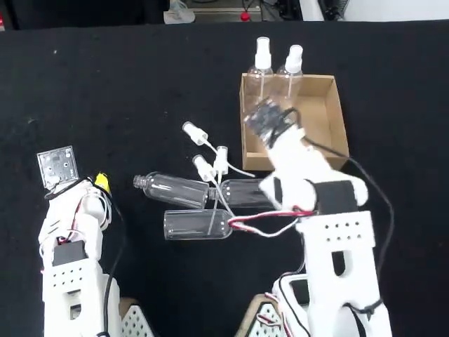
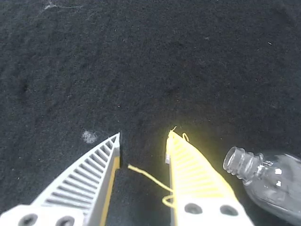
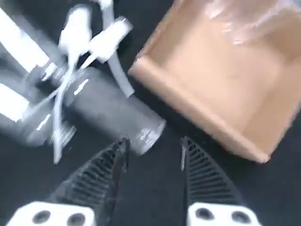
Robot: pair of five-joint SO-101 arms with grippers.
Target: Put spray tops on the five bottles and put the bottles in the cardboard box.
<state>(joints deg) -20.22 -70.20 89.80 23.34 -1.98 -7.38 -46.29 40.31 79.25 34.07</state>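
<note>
Two capped bottles (image 1: 275, 70) stand at the far edge of the cardboard box (image 1: 330, 119). Three open clear bottles lie on the black table: one (image 1: 172, 189) at the left, one (image 1: 198, 225) nearer, one (image 1: 242, 191) beside the box. Three loose spray tops (image 1: 210, 158) lie just beyond them. My right gripper (image 1: 265, 118) hovers open over the box's near-left corner; in its wrist view it (image 3: 155, 143) has a lying bottle (image 3: 110, 110), spray tops (image 3: 89, 33) and the box (image 3: 225, 89) ahead. My left gripper (image 2: 143, 141) stands open and empty, with a bottle neck (image 2: 237, 162) beside its yellow finger.
The left arm (image 1: 70, 239) stands at the near left, and black cloth stretches bare beyond it. The right arm's red and white cables (image 1: 263, 225) hang over the nearest lying bottle. Clutter lies past the table's far edge.
</note>
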